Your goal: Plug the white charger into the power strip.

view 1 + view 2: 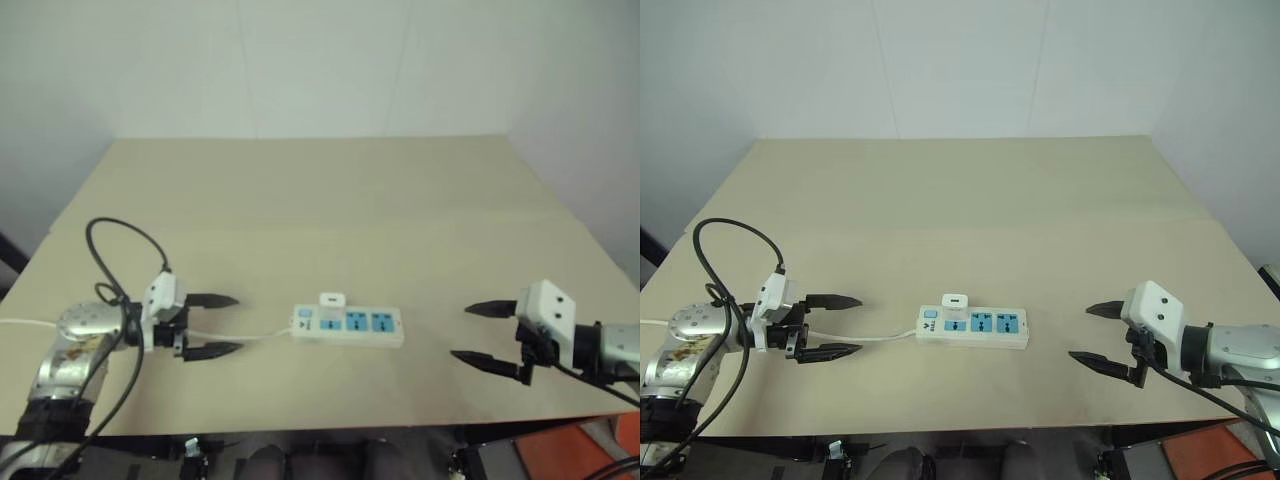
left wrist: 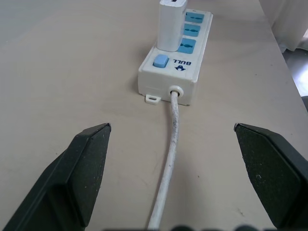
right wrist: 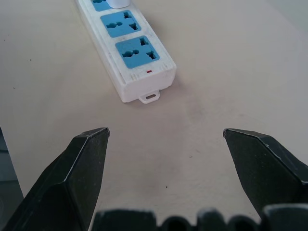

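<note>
My left gripper has its two black fingers spread wide with nothing between them, and it points along the thin white cord toward the switch end of the long white rectangular power strip. My right gripper is spread just as wide and equally empty, facing the strip's far end from well apart. Between the two, on the bare beige table, the strip lies flat, and the small white cube-shaped charger stands upright in the blue socket nearest the blue switch, leaving the other two blue sockets free. As I judge it, the plugging is done and both grippers are clear. The risks from here are small. A careless left finger could snag the cord and drag the strip, or a nudge could tip the charger if it is only half seated. I cannot see its prongs, so how deep it sits is uncertain. Its top is cut off in the left wrist view, and the right wrist view catches only its lower edge.
</note>
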